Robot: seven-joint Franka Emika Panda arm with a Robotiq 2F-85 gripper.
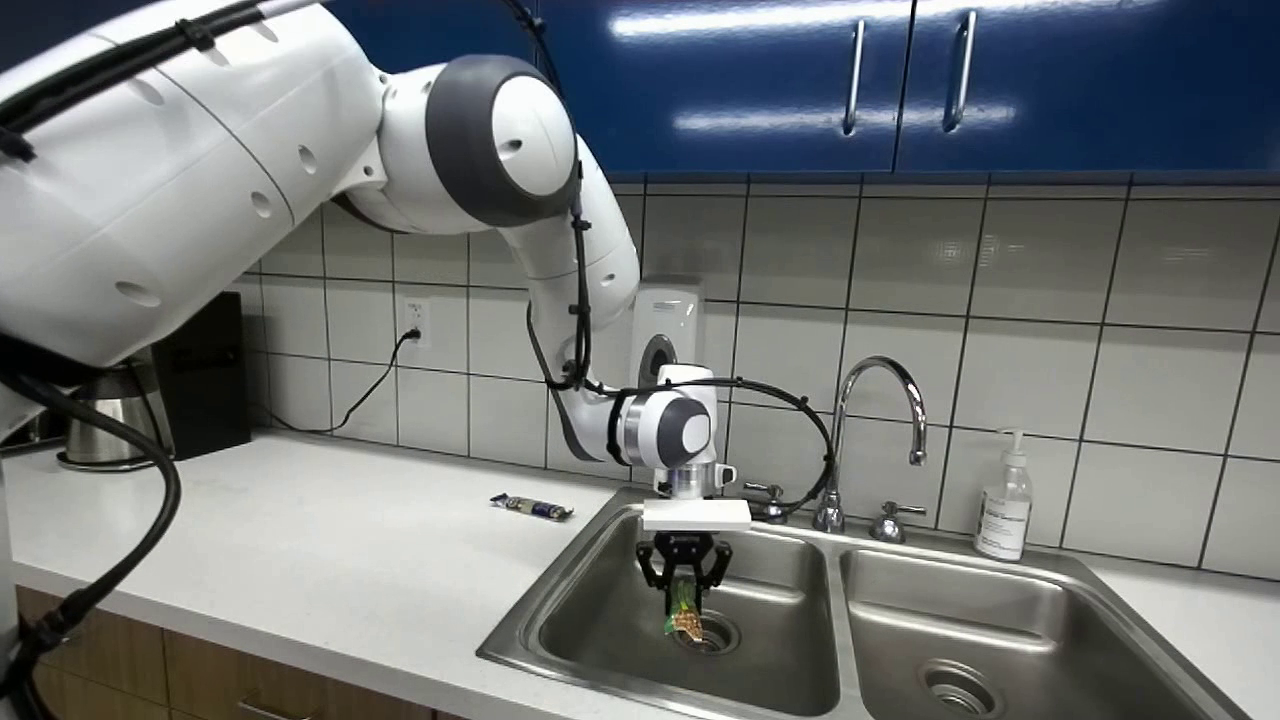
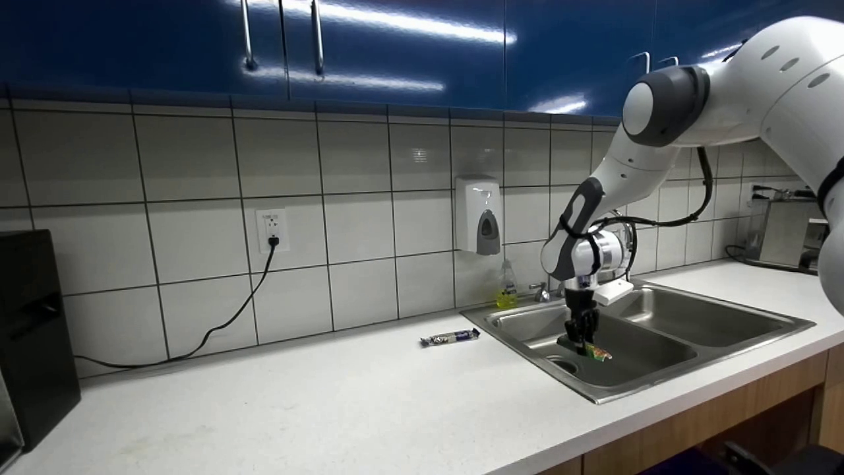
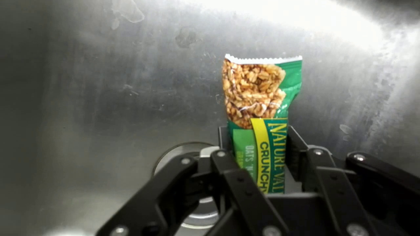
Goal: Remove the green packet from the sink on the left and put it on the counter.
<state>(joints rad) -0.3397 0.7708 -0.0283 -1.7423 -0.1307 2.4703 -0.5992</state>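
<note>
The green packet (image 1: pixel 685 612) is a Nature Valley crunchy oat bar wrapper with a granola picture. My gripper (image 1: pixel 684 596) is down inside the left basin of the steel sink (image 1: pixel 556 585), near the drain. In the wrist view, the packet (image 3: pixel 259 95) lies between both fingers (image 3: pixel 259 141), which press against its two long sides. Its far end sticks out past the fingertips and its near end is hidden by the gripper. The packet also shows in an exterior view (image 2: pixel 599 353), tilted. I cannot tell whether it touches the basin floor. The white counter (image 1: pixel 300 560) lies beside the sink.
A blue-and-silver wrapped bar (image 1: pixel 532 507) lies on the counter near the sink's edge. A faucet (image 1: pixel 870 400) and handles stand behind the sink. A pump bottle (image 1: pixel 1005 500) stands at the back right. A black appliance (image 2: pixel 36 343) stands on the counter.
</note>
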